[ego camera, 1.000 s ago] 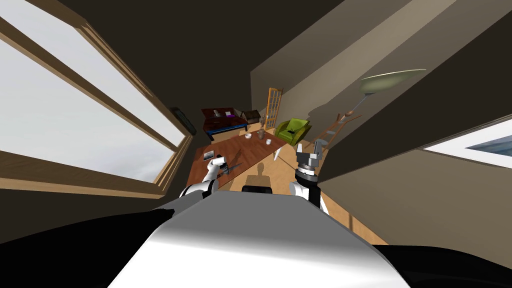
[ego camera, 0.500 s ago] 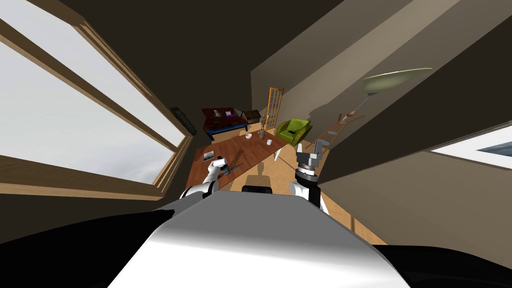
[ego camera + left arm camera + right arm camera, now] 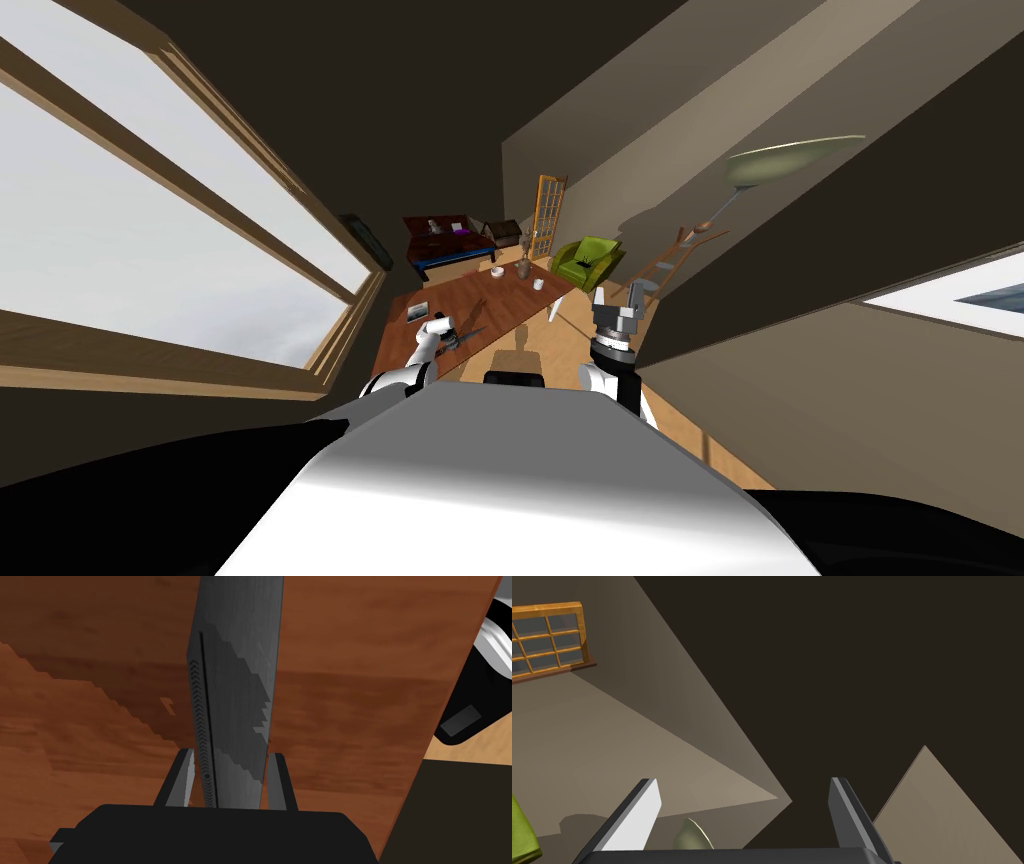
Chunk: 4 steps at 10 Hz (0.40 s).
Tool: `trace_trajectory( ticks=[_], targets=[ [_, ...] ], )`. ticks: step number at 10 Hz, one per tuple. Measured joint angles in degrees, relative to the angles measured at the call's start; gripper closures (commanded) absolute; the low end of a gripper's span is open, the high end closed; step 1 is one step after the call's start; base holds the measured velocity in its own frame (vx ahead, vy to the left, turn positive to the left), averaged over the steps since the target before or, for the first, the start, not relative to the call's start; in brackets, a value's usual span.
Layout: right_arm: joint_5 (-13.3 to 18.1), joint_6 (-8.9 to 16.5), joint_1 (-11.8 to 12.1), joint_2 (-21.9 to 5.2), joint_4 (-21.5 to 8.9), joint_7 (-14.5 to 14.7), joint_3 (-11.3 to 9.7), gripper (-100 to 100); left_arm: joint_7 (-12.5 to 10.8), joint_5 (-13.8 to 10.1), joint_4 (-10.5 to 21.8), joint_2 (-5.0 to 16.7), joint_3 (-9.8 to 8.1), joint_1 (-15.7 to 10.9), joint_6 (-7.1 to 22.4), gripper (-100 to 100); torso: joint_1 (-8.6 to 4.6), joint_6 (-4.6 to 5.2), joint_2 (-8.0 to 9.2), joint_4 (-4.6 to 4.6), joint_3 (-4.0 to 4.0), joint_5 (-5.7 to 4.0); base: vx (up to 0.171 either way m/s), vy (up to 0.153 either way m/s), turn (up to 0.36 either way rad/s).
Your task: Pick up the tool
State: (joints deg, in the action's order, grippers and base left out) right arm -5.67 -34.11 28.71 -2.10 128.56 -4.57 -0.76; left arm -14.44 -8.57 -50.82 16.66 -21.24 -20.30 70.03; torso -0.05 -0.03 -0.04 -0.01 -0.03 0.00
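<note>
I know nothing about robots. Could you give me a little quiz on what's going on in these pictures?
1. True or false: the left gripper is shut on the dark grey tool.
2. The right gripper is: A shut empty, B open, C shut on the tool.
3. Fill in: the tool is over a brown wooden ___.
Key: 1 true; 2 B; 3 table.

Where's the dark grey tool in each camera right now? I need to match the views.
Head view: the tool juts from the left gripper over the near end of the table.
Left wrist view: it rises between the jaws, pressed on both sides.
Right wrist view: right gripper, jaws open, raised beside the table.
Shared landmark: the red-brown table.
</note>
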Motion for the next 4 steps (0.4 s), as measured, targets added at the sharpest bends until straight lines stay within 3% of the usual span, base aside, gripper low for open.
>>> trace_trajectory(
  ticks=[3, 4],
  targets=[
    [0.0, 0.0, 0.0, 0.0, 0.0, 0.0, 0.0, 0, -0.1, 0.0, -1.4, 0.8, -0.37, -0.9, 2.5, 100, -0.10, 0.00, 0.16, 0.04, 0.10, -0.03, -0.031, -0.014, -0.011],
    [0.0, 0.0, 0.0, 0.0, 0.0, 0.0, 0.0, 0, -0.1, 0.0, -1.6, 0.7, -0.37, -0.9, 2.8, 0, -0.07, -0.01, 0.11, 0.03, 0.07, -0.02, 0.000, 0.000, 0.000]
  ],
)
